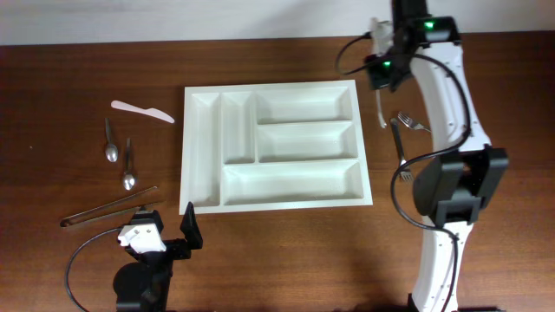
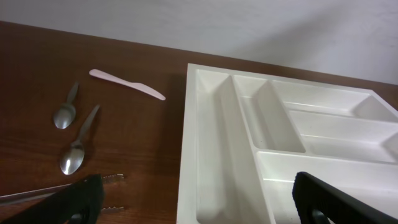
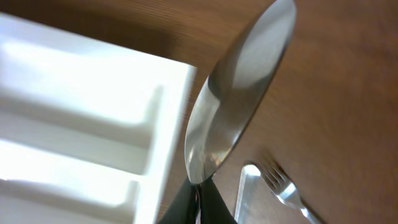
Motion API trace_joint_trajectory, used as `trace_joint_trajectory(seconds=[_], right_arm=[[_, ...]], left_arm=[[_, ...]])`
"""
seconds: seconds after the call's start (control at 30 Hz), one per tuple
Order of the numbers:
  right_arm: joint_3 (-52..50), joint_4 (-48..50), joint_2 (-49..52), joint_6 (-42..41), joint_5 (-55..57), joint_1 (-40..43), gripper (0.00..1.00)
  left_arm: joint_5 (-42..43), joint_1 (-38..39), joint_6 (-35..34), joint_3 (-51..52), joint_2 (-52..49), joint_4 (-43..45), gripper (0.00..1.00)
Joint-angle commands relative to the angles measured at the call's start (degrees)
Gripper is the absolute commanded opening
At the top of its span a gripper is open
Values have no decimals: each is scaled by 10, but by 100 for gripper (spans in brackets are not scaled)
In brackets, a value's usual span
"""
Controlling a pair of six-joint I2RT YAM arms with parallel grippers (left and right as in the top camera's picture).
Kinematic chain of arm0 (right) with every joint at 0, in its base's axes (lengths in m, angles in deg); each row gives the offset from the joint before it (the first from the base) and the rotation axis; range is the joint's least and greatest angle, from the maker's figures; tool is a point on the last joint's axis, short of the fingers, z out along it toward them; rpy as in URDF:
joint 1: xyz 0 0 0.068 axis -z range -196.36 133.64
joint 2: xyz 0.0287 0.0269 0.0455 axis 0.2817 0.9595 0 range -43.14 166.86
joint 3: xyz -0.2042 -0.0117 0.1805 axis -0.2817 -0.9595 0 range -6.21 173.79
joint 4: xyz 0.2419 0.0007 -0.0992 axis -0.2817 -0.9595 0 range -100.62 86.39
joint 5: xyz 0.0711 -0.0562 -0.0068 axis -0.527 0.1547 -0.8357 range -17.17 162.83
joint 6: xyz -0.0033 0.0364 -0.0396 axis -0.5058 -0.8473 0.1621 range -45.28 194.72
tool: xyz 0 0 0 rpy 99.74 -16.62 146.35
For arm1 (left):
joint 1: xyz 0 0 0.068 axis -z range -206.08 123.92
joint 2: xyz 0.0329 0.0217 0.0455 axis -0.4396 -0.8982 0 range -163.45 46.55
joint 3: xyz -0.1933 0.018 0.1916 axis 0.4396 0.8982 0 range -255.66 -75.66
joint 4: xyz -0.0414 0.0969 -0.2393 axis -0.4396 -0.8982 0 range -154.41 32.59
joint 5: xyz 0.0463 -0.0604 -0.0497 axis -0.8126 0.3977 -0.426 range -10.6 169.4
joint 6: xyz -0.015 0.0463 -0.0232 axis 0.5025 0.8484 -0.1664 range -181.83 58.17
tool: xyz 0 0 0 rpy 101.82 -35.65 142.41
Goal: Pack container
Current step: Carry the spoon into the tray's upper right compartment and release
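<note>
Your right claw (image 3: pixel 196 202) was clamped on a shiny metal utensil (image 3: pixel 242 93) just beside the container (image 1: pixel 273 146). Your left claw (image 2: pixel 199 205) was spread wide apart, holding nothing, near the container's corner.

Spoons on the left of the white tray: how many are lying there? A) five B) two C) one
B: in the overhead view an upper spoon and a lower spoon lie left of the container, between the pale knife and the tongs.
</note>
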Motion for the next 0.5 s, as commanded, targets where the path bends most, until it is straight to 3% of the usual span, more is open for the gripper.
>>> trace_joint_trajectory(seconds=[0.0, 0.47], right_arm=[[9, -2, 0, 84, -25, -43, 4], [-59, 68, 1, 394, -76, -153, 4]], left_arm=[[8, -2, 5, 2, 4, -1, 99], [8, -2, 5, 2, 4, -1, 99]])
